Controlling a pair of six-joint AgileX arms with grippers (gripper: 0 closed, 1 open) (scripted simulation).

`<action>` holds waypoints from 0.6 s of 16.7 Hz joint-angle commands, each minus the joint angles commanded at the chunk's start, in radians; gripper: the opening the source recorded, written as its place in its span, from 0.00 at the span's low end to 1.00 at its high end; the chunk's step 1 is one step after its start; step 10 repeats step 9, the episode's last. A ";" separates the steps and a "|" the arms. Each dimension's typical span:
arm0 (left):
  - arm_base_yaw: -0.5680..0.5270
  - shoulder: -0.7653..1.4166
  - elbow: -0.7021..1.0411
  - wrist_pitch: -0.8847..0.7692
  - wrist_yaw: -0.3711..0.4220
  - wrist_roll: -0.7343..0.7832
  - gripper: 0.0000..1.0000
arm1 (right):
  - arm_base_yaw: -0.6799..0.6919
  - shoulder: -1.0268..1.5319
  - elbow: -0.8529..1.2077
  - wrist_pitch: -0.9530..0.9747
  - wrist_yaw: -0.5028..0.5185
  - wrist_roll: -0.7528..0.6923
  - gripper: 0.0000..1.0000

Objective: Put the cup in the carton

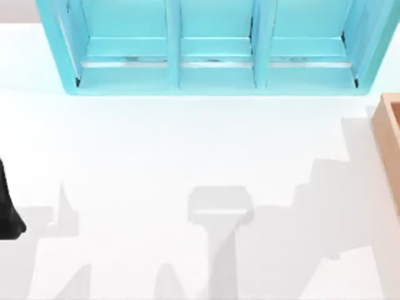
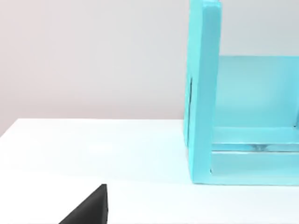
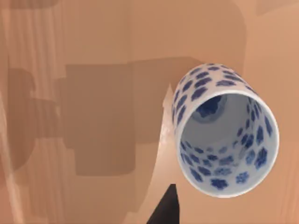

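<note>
The cup, white with dark blue flower marks, appears in the right wrist view with its open mouth turned toward the camera and its body tilted. Tan carton surfaces surround it on all sides, so it is inside the carton. A dark tip of my right gripper shows just beside the cup's rim; whether it touches the cup cannot be told. From above, a corner of the carton juts in at the table's right edge.
A large turquoise shelf unit with three bays stands along the back of the white table. My left arm is parked at the table's left edge, and its gripper's dark tip faces the shelf's end wall.
</note>
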 joint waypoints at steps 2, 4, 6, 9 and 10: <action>0.000 0.000 0.000 0.000 0.000 0.000 1.00 | 0.000 0.000 0.000 0.000 0.000 0.000 0.90; 0.000 0.000 0.000 0.000 0.000 0.000 1.00 | 0.000 0.000 0.000 0.000 0.000 0.000 1.00; 0.000 0.000 0.000 0.000 0.000 0.000 1.00 | 0.000 0.000 0.000 0.000 0.000 0.000 1.00; 0.000 0.000 0.000 0.000 0.000 0.000 1.00 | 0.000 0.000 0.000 0.000 0.000 0.000 1.00; 0.000 0.000 0.000 0.000 0.000 0.000 1.00 | 0.000 0.000 0.000 0.000 0.000 0.000 1.00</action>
